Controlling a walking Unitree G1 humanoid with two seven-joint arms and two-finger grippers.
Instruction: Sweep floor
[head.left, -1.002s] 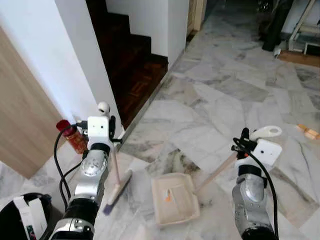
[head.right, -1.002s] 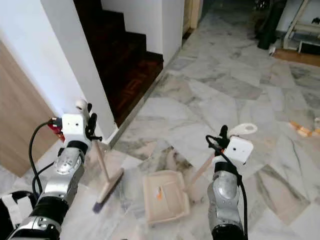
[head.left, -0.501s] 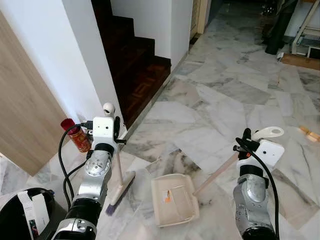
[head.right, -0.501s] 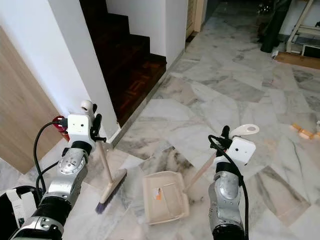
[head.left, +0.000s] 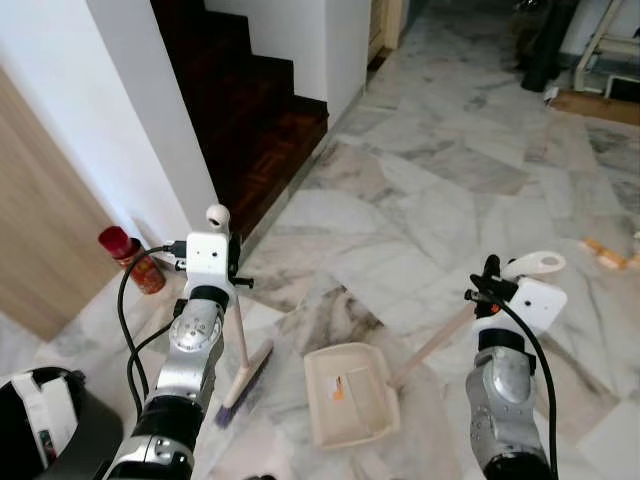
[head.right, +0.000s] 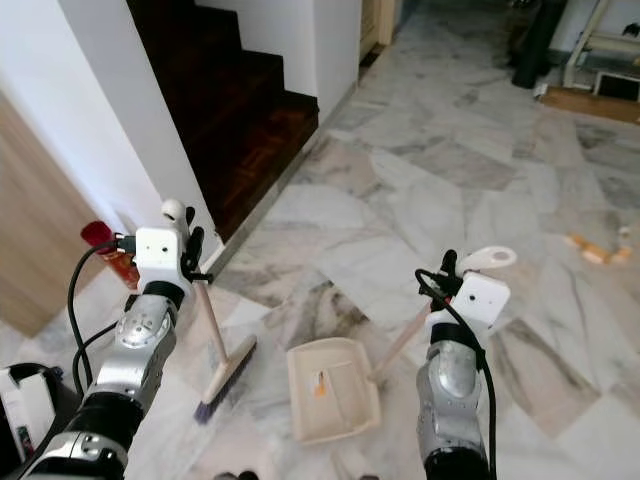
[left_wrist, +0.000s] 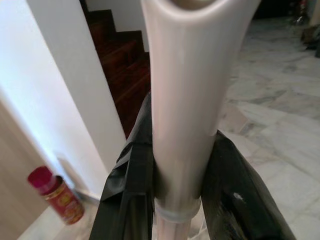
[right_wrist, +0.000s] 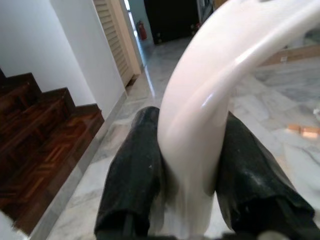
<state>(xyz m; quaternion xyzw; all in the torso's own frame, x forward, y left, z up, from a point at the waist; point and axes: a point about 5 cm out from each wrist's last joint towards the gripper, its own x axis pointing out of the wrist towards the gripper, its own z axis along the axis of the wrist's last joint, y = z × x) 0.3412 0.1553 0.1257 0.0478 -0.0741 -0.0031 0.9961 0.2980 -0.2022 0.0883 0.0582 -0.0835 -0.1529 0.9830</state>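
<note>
My left gripper (head.left: 232, 268) is shut on the pale handle of a broom (head.left: 240, 340). The broom's bristle head (head.left: 244, 381) rests on the marble floor beside the stair wall. My right gripper (head.left: 488, 284) is shut on the cream handle (head.left: 430, 346) of a dustpan (head.left: 347, 395). The pan lies flat on the floor between my arms, a small orange scrap (head.left: 340, 389) inside it. In the left wrist view the black fingers (left_wrist: 131, 200) clamp the broom handle (left_wrist: 185, 100). In the right wrist view the fingers (right_wrist: 134, 175) clamp the dustpan handle (right_wrist: 205, 130).
A dark wooden staircase (head.left: 262, 110) rises at the upper left behind a white wall (head.left: 130, 130). A red can (head.left: 130, 261) stands at the wall's foot. A black bin (head.left: 40, 425) sits at the lower left. Small orange pieces (head.left: 606, 251) lie on the floor at the right.
The camera has shifted, sliding the scene slightly. The broom head still rests on the floor to the left of the dustpan. Both grippers keep their hold.
</note>
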